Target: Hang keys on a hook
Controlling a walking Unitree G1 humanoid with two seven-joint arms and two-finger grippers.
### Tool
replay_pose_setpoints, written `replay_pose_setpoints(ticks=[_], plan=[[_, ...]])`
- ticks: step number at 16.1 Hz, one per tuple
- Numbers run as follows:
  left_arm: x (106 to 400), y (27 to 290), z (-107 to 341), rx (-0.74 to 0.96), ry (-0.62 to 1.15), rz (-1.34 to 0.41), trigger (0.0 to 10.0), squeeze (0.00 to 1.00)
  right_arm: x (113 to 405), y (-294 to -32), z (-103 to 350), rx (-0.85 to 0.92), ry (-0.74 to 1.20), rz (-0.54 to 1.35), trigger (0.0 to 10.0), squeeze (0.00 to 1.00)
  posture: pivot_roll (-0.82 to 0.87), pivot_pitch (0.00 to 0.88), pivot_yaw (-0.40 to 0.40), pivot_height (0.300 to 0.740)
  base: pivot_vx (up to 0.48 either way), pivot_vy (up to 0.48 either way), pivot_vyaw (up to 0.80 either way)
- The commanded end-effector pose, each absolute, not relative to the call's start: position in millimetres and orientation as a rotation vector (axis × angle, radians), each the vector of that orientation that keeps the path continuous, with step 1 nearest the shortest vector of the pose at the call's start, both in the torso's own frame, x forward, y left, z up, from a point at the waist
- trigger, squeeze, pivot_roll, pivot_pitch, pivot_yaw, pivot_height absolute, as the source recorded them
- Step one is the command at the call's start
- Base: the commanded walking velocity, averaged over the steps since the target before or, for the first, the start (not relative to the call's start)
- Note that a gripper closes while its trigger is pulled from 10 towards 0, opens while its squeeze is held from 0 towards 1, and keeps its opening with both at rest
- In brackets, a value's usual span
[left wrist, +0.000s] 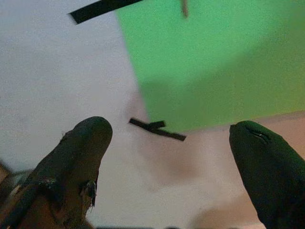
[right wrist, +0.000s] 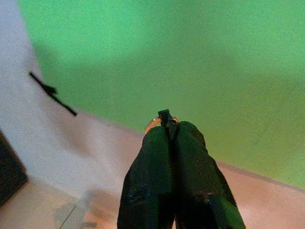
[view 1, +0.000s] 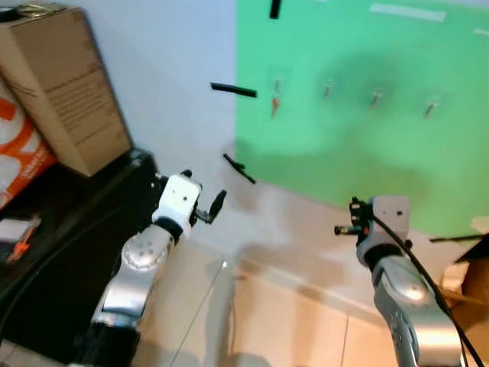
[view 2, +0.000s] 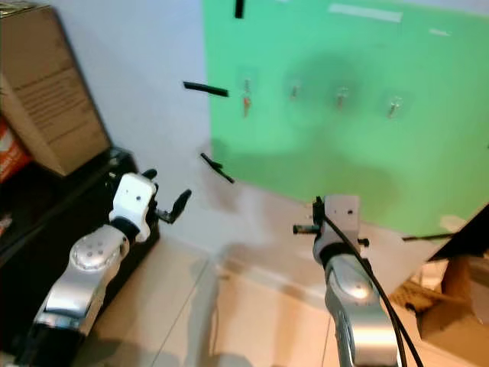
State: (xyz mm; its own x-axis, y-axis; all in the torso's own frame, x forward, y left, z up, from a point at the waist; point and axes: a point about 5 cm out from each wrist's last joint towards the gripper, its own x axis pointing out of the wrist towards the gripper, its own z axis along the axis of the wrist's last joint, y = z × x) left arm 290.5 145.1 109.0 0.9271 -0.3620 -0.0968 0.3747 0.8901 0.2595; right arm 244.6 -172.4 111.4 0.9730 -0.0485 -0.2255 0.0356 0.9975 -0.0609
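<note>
The right gripper, fingers pinched on the keys, sat nearer the hooks, which lay at twelve o'clock above it, while the left gripper stood spread, empty.

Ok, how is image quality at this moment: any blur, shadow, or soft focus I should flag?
Both eye views are soft; the hooks on the green sheet are smeared, with a broad dim shadow over the sheet. Left wrist view: the fingers are close and out of focus. Right wrist view: the right gripper is dark, so what it pinches is hard to make out.
</note>
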Motion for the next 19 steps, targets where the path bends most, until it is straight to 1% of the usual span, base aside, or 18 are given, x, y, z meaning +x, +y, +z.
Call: replay_pose_setpoints(ticks=[1,4,5,6,12,15,16,19], plan=[[291.4,143.1,113.7,0.281,0.034,-0.4,10.0,0.0,245.4,-175.3,115.9,-0.067,0.214,-0.052,10.0,0.0,0.0,0.0,0.014,0.74,0.3,0.0,-0.8],[291.2,142.6,114.1,0.285,0.034,-0.413,10.0,0.0,246.1,-174.2,118.8,-0.063,0.2,-0.041,10.0,0.0,0.0,0.0,0.02,0.74,0.299,0.0,-0.71],[291.2,142.4,114.3,0.287,0.033,-0.416,10.0,0.0,246.6,-173.6,119.7,-0.062,0.196,-0.033,10.0,0.0,0.0,0.0,0.02,0.74,0.296,0.0,0.0],[291.0,141.7,114.8,0.291,0.031,-0.424,10.0,0.0,247.3,-168.7,123.1,-0.058,0.175,0.027,10.0,0.0,0.0,0.0,0.02,0.74,0.3,0.0,0.0],[289.6,142.6,116.2,0.301,0.027,-0.425,10.0,0.0,251.8,-153.9,140.7,-0.018,0.107,0.188,10.0,0.0,0.0,0.0,0.02,0.74,0.299,0.0,0.0],[289.5,146.3,119.5,0.321,0.019,-0.432,10.0,0.0,252.0,-130.3,161.9,0.008,0.022,0.401,10.0,0.0,0.02,0.0,0.009,0.74,0.294,0.0,0.0],[289.8,147.7,120.2,0.325,0.019,-0.43,10.0,0.0,253.2,-127.4,166.3,0.023,0.006,0.414,10.0,0.0,0.02,0.0,0.009,0.74,0.247,0.0,0.0],[289.2,149.1,125.0,0.348,0.002,-0.454,10.0,0.0,259.2,-121.3,179.6,0.07,-0.038,0.435,10.0,0.0,0.03,0.0,0.011,0.74,0.0,0.0,0.0]])
